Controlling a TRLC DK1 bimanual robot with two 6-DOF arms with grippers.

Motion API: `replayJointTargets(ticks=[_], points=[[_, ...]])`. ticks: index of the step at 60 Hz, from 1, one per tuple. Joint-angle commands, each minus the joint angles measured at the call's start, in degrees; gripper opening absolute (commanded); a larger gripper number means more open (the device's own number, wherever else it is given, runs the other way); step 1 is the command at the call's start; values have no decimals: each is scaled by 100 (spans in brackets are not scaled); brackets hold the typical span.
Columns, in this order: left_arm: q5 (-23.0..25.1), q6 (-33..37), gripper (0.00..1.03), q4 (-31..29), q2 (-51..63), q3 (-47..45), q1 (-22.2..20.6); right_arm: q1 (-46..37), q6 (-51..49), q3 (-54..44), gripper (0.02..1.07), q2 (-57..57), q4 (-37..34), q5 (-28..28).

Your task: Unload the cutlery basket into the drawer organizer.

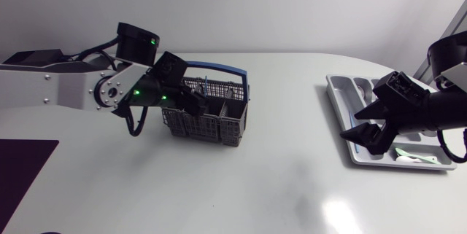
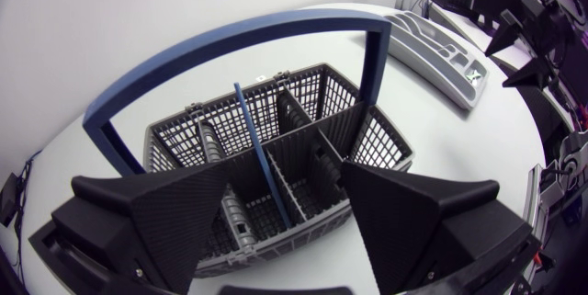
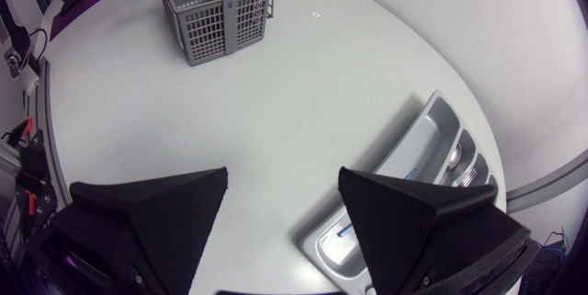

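The grey mesh cutlery basket (image 1: 219,121) with its blue hoop handle (image 2: 230,42) stands left of the table's middle. A thin blue utensil (image 2: 262,153) sticks up inside it. My left gripper (image 1: 197,105) hangs open just over the basket's left compartments, holding nothing. The grey drawer organizer (image 1: 337,88) lies at the right, with a white utensil (image 1: 419,160) and a blue one (image 3: 344,232) in its slots. Over its near end my right gripper (image 1: 363,125) is open and empty.
From the right wrist the basket (image 3: 216,10) shows far ahead across bare white tabletop. The organizer (image 3: 432,175) lies close to the table's rounded right edge. A dark mat (image 1: 22,168) covers the front left corner.
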Motion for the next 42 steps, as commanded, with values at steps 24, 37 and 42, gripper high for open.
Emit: replayJointTargets(ticks=[24, 37, 42], points=[[-1225, -1028, 68, 1082, 1088, 518, -308, 121, 230, -396, 89, -18, 252, -174], [-1295, -1432, 53, 1222, 1343, 702, -317, 86, 212, -606, 89, 8, 437, -200], [-1295, -1520, 42, 1231, 1466, 746, -326, 51, 195, -668, 89, 8, 489, -209]])
